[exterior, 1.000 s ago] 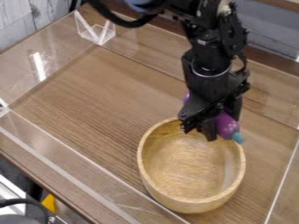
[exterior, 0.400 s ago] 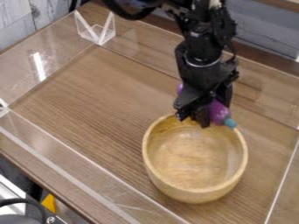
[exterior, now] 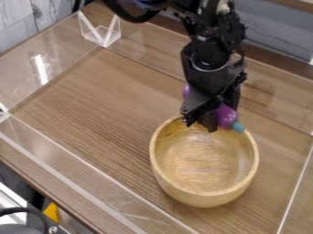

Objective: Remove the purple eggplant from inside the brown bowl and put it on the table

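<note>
end effector (exterior: 210, 119) is blocking the middle of the eggplant (exterior: 228, 116), fingertips are too dark and small to make out, and the arm (exterior: 196, 9) gets cut off by the top edge

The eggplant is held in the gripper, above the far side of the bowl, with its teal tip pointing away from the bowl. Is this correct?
Not quite: in the camera view, the teal tip points toward the bowl. The rest is right.

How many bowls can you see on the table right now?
1: the light wooden bowl, on the table, just below the gripper in the picture.
</note>
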